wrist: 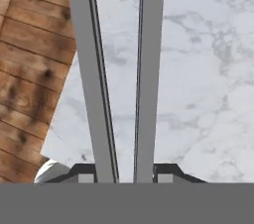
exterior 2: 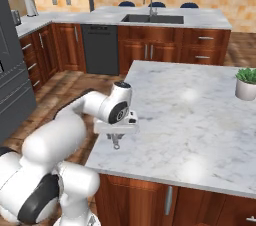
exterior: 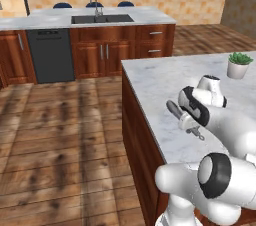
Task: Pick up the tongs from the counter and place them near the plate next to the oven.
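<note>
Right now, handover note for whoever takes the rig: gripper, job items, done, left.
Gripper: low over the counter near its edge, fingers either side of the tongs, closed on them.
Tongs: two grey arms running straight out from the fingertips, above the marble.
Done: approach to the tongs, grasp, lift.
Left: carry to the plate by the oven, set down beside it.

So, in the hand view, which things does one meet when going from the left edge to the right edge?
Brown wooden plank floor → left long grey metal arm of the tongs → strip of white-grey marbled stone counter between the arms → right grey arm of the tongs → wide marbled counter.
</note>
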